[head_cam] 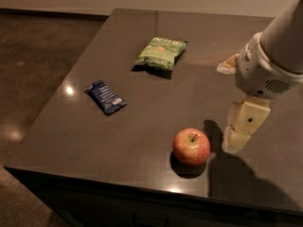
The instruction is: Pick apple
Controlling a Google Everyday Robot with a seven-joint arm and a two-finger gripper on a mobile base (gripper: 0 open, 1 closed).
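Note:
A round red apple (191,146) with yellowish patches and a short dark stem stands on the dark table (142,126) near its front edge. My gripper (235,144) hangs from the white arm at the right, just to the right of the apple and a little above the table top. Its pale finger (242,126) points down, and its shadow falls on the table beside the apple. The gripper does not touch the apple.
A green snack bag (160,52) lies at the back middle of the table. A blue wrapped bar (105,96) lies at the left. My gripper's other finger (228,64) shows behind the arm. The table's front edge runs just below the apple.

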